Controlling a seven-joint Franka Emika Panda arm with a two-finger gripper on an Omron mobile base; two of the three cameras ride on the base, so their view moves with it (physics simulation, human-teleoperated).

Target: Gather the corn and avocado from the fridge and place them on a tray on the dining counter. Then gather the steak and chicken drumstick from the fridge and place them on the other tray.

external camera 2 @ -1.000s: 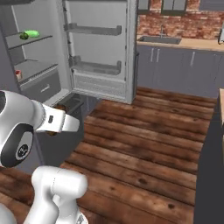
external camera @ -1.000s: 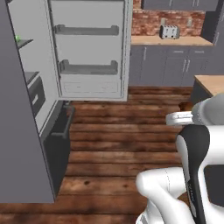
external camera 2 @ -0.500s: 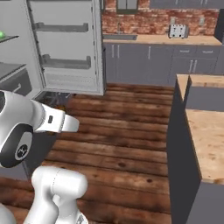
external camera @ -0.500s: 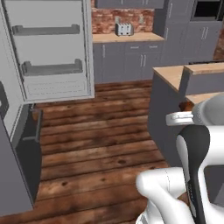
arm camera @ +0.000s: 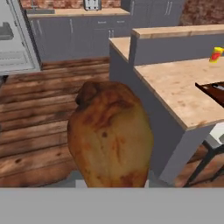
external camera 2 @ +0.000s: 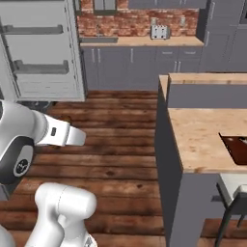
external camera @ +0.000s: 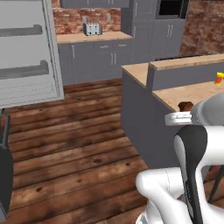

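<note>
Directly ahead of the pincer (arm camera: 111,183), filling its near field, sits the chicken drumstick (arm camera: 109,135) pinched between its jaws, evidently carried for delivery, while the dining counter (arm camera: 175,94) and a dark tray (arm camera: 214,92) lie beyond to its right.

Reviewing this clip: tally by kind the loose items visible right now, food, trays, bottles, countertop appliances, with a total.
Food: 1, the chicken drumstick, held in the gripper
Trays: 1, a dark tray on the dining counter
Bottles: 1, a yellow and red bottle on the dining counter
Countertop appliances: 1, the toaster on the back counter
Total: 4
</note>
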